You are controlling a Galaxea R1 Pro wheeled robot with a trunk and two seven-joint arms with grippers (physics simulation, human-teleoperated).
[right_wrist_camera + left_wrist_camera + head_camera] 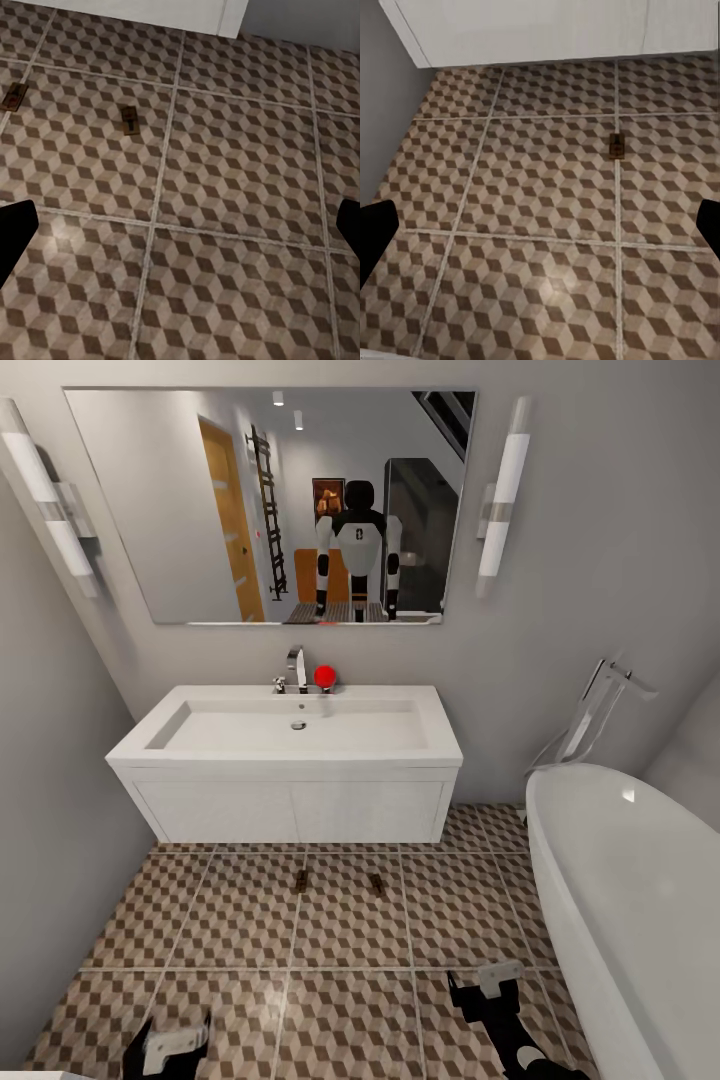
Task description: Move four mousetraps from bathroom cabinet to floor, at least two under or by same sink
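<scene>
Facing the sink (290,755), I hold both arms low over the bathroom floor (350,1010), because the traps must go down on these tiles. I count 2 mousetraps lying flat on the floor just in front of the sink: the left mousetrap (301,880) and the right mousetrap (377,883), near each other but apart. I judge that both lie next to the same basin, so that part of the task seems met. The other 2 are still to be brought, and the cabinet is not before me. My left gripper (170,1050) has its jaws apart and carries nothing. My right gripper (497,985) also has its jaws spread and nothing between them. Beside my right arm stands 1 bathtub (640,900).
</scene>
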